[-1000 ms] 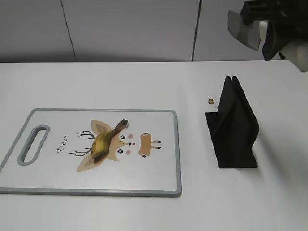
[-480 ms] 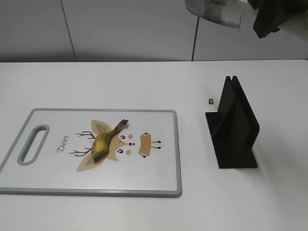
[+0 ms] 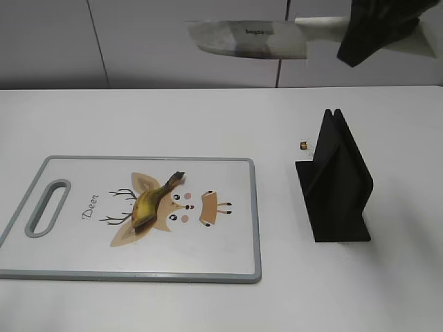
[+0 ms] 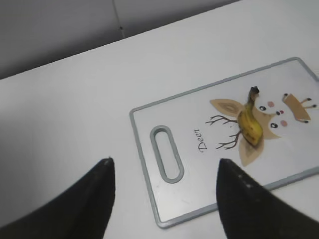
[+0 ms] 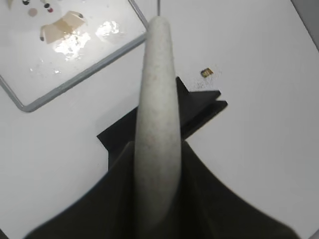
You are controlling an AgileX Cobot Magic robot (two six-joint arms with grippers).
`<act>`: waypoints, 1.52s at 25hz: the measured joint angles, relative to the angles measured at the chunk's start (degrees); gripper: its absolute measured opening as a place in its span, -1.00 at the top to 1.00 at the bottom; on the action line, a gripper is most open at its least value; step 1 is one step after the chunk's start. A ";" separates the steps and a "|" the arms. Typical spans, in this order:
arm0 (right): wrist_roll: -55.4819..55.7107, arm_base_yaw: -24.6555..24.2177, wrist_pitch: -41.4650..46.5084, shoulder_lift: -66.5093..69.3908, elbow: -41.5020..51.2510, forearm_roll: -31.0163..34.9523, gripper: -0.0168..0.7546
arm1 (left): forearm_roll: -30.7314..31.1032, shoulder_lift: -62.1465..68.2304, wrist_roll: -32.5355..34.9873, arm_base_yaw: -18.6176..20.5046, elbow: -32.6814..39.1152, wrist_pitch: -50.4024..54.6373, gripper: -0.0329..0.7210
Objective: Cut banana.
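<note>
Swinging knife out toward board, R arm high.
R gripper (image 3: pixel 377 31) clamped on pale-handled steel kitchen knife (image 3: pixel 249 38); blade was bunched top-right 1 s ago, now level, pointing left, clear of black angled knife stand (image 3: pixel 336 183). Stubby brown-blotched yellow banana (image 3: pixel 151 204) unmoved on grey-rimmed white deer-print cutting board (image 3: pixel 228 273). L gripper (image 4: pixel 162 199) spread wide, holding nothing. Cut not yet begun.

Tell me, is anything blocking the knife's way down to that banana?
Nothing visible. The knife in the right gripper is high above the table, and the banana lies uncovered on the cutting board. The black stand sits off to the right.
</note>
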 joint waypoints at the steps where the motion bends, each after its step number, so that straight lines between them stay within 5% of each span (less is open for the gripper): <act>1: -2.77 0.00 -0.32 0.44 -0.05 1.29 0.54 | -1.42 2.71 2.70 0.00 -1.19 0.00 -0.76; 8: -22.74 0.00 -0.93 4.35 -0.13 10.85 0.54 | -12.30 20.35 25.61 0.00 -11.72 4.35 -0.72; 17: -36.28 0.00 -1.17 10.05 -2.58 16.61 0.54 | -14.30 37.99 42.99 -3.02 -25.89 12.68 -0.67; 27: -44.63 0.00 -0.75 16.18 -5.43 24.55 0.54 | -12.80 50.95 47.16 -9.86 -31.56 14.39 -0.65; 38: -47.75 0.00 -1.62 18.24 -5.49 30.66 0.54 | -12.46 57.84 48.11 -10.27 -31.61 13.56 -0.64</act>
